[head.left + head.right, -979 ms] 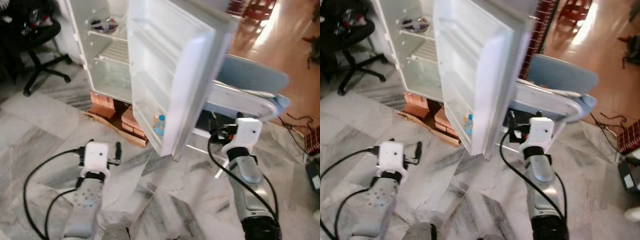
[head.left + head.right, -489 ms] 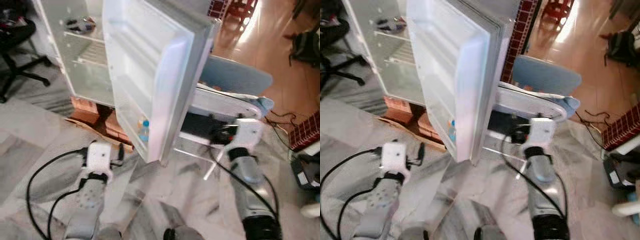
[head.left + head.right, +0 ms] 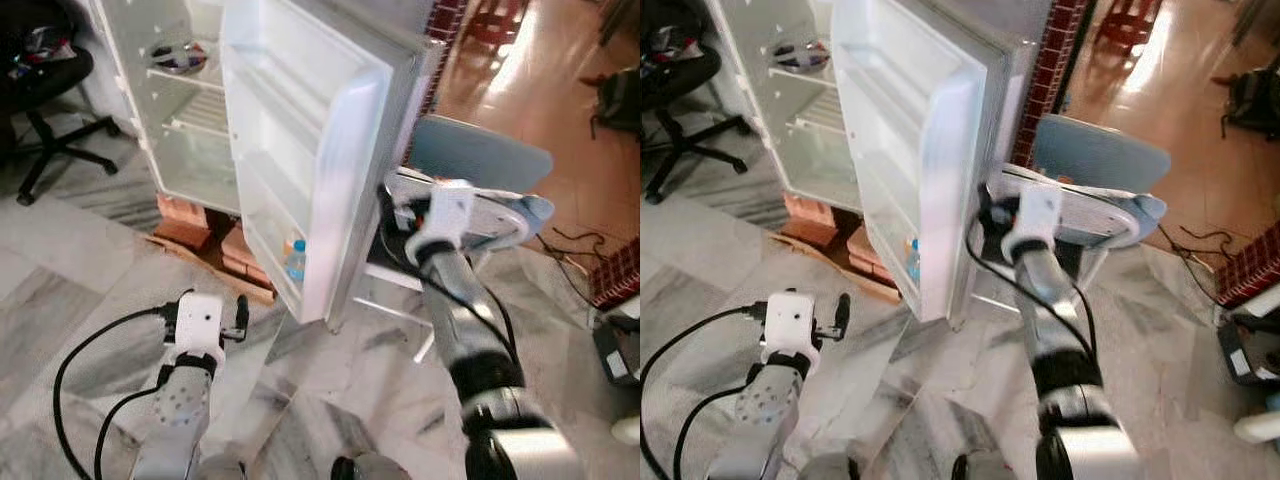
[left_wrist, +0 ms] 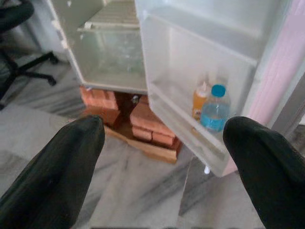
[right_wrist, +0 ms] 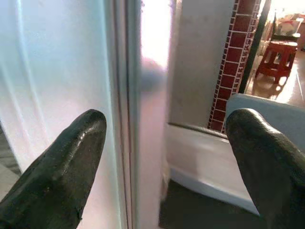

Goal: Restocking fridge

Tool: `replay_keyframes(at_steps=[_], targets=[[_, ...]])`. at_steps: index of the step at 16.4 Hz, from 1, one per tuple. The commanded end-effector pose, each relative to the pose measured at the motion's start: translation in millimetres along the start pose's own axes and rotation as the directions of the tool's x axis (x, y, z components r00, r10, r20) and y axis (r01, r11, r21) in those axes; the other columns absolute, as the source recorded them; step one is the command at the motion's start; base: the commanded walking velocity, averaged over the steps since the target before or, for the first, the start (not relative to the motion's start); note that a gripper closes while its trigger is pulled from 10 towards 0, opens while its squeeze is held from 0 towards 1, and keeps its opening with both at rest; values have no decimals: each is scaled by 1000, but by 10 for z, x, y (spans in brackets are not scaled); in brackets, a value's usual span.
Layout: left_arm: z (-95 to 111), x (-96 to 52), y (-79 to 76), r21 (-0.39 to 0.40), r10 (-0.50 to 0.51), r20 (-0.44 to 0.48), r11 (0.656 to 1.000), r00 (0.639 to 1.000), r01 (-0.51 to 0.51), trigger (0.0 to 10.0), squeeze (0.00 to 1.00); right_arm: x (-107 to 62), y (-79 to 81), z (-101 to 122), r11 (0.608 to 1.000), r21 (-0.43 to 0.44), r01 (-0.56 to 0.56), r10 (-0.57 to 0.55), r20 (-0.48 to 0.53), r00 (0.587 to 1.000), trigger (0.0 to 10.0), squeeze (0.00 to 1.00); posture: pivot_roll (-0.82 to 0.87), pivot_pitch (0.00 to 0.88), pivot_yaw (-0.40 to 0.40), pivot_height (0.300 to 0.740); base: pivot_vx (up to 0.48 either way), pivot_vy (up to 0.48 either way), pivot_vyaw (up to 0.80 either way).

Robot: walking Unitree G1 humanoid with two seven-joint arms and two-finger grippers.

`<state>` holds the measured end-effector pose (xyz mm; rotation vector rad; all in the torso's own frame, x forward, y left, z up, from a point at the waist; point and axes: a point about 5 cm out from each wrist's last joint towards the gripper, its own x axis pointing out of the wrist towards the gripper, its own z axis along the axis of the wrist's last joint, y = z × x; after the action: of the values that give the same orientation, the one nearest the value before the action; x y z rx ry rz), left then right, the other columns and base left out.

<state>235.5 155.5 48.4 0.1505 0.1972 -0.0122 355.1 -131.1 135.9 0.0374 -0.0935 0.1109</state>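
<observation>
The white fridge (image 3: 185, 150) stands open, its door (image 3: 330, 140) swung out towards me. On the door's lowest shelf stand a blue-capped water bottle (image 4: 214, 110) and a small orange bottle (image 4: 201, 99). My left gripper (image 4: 164, 126) hangs low over the floor, open and empty, facing that shelf from a short distance. My right gripper (image 5: 167, 119) is raised at the door's free edge, open, with one finger (image 5: 81, 143) before the door's inner face and the other (image 5: 257, 148) on the outer side. I cannot tell whether it touches the door.
Bricks and a board (image 3: 205, 225) prop up the fridge. A pale blue chair (image 3: 480, 160) stands right behind the door. A black office chair (image 3: 45, 95) is at the far left. A bowl (image 3: 178, 60) sits on an upper fridge shelf. Cables trail over the marble floor (image 3: 80, 260).
My right arm has reached forward from beside the chair up to the door's edge. The left arm stays low. The view has shifted slightly.
</observation>
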Motion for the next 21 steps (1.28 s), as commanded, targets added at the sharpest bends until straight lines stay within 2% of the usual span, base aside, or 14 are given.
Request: replay_keyframes(at_steps=[1,4,5,7,9,11,12,13,14,15,16,17,19,21], targets=[[-30,-56,40,11,14,-16,1000,1000,-14,10000,0,66,19,-46,999,-23,41,-42,-51,998,10000,0,186,116,-87,740,0,0,0],[-56,-81,45,11,32,-29,999,999,-32,10000,0,193,101,-23,996,50,71,-67,-83,994,10000,0,201,116,-98,740,0,0,0],[-36,-64,48,4,39,-23,999,999,-39,10000,0,254,211,41,988,148,35,-26,-67,997,10000,0,200,113,-98,740,0,0,0],[-31,-53,41,8,32,-23,999,999,-32,10000,0,317,374,109,975,222,-29,43,-59,997,10000,0,196,109,-96,740,0,0,0],[-13,-35,25,8,25,-18,1000,1000,-25,10000,0,335,772,345,835,463,-297,284,101,954,10000,0,197,103,-99,740,0,0,0],[-11,-33,14,4,25,-18,1000,1000,-25,10000,0,132,1088,561,605,522,-602,523,310,794,10000,0,196,99,-105,740,0,0,0],[-17,-38,2,1,24,-19,1000,1000,-24,10000,0,-69,1149,566,456,518,-724,643,370,670,10000,0,195,99,-108,740,0,0,0],[-29,-42,-6,-1,23,-22,1000,999,-23,10000,0,-153,1103,420,487,474,-733,683,317,658,10000,0,194,98,-110,740,0,0,0],[-38,-38,-16,-11,23,-24,1000,999,-23,10000,0,-204,876,86,637,391,-664,659,171,733,10000,0,194,98,-110,740,0,0,0],[-39,-37,-24,-16,24,-28,1000,999,-24,10000,0,-286,699,-37,662,408,-629,640,129,757,10000,0,180,95,-110,740,0,0,0],[-41,-38,-26,-16,23,-29,1000,999,-24,10000,0,-325,646,-63,670,405,-623,636,121,762,10000,0,178,95,-109,740,0,0,0],[-42,-30,-33,-32,24,-31,999,999,-25,10000,0,-480,490,-173,698,388,-602,629,69,774,10000,0,166,91,-104,740,0,0,0],[-33,-5,-49,-46,23,-34,999,999,-24,10000,0,-646,308,-322,797,344,-496,534,-18,845,10000,0,154,90,-106,740,0,0,0],[-14,60,-61,-47,23,-36,999,999,-25,10000,0,-707,88,-428,921,311,-235,268,-65,961,10000,0,150,83,-111,740,0,0,0]])
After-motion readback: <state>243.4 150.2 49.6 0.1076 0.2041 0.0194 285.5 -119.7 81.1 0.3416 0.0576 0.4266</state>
